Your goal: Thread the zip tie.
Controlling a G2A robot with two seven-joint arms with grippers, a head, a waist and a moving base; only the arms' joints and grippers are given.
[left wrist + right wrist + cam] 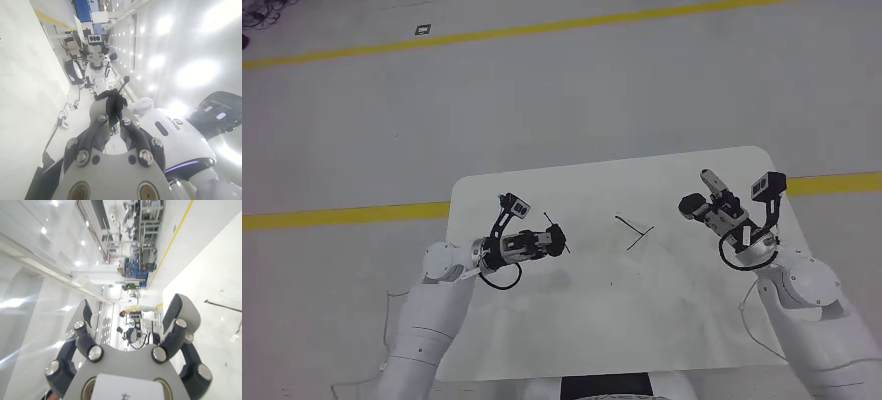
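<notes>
My left gripper (556, 238) hovers over the left part of the white table (642, 320), shut on a thin black zip tie (547, 217). In the left wrist view the zip tie (122, 86) sticks out past the shut gripper (114, 103), its square head at the free end. Two more black zip ties (634, 232), meeting in a T shape, lie flat near the table's middle. My right gripper (700, 197) is held above the table's right part, open and holding nothing. The right wrist view shows that gripper (130, 308) with its jaws wide apart and the loose zip ties (223, 307) on the table beyond it.
The table's front half (622, 340) is bare. A yellow floor line (342, 215) runs behind the table. A small dark speck (610, 284) lies on the tabletop.
</notes>
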